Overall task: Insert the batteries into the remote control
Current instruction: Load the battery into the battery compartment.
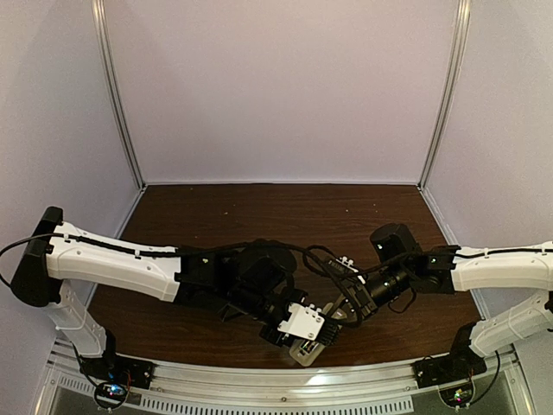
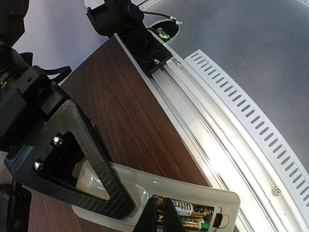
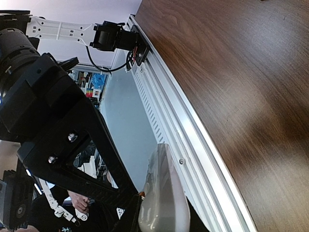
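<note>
Down at the table's [image 1: 259,225] front rail [image 2: 203,125], the right gripper [image 3: 161,218] clamps the remote control [image 2: 159,186]. The left gripper [image 2: 161,212], closed, meets the batteries [image 2: 195,212] in its open compartment. Bare tabletop lies behind.

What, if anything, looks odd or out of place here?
Nothing spilled or broken. The remote has its back open, two batteries showing inside, and it is at the near edge of the table, by the metal rail, not mid-table.

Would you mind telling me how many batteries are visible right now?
2. Both sit side by side in the open compartment of the remote control, seen in the left wrist view: the upper battery and the lower battery. The left gripper hides their ends.
</note>
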Robot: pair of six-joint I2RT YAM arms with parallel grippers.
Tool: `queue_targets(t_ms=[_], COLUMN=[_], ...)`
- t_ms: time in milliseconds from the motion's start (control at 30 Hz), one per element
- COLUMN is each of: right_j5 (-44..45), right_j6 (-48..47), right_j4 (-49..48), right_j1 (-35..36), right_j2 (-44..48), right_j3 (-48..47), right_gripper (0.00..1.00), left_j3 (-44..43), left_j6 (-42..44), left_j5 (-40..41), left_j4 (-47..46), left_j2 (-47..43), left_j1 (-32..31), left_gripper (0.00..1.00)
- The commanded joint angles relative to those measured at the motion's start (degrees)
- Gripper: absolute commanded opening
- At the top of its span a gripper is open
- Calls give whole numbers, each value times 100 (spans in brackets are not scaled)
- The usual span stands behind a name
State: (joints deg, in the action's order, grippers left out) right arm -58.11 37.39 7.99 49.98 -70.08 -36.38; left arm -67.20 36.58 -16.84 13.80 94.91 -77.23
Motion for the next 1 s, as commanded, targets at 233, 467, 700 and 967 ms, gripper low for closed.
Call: queue_targets(t_ms=[233,467,700,967], right_j5=[-208,-204,-267,-411], right_j6=[-165,-302,-241,-34], right_j4=[-199,-1,-43,-284], right_j1=[39,14,-4,-72], right_j2=[267,328,398,485], right_j3=[-413,-540,-562,-504], right_gripper=[0,0,0,0], left_j3=[31,24,29,40], left_j6=[0,-10,-37,-12], left_j5=[-203,-202,-74,56], left_j4=[523,631,704,818], left_j2=[321,422,532,625], left_j1=[24,-6,-38,-43], left_gripper=[6,7,7,6])
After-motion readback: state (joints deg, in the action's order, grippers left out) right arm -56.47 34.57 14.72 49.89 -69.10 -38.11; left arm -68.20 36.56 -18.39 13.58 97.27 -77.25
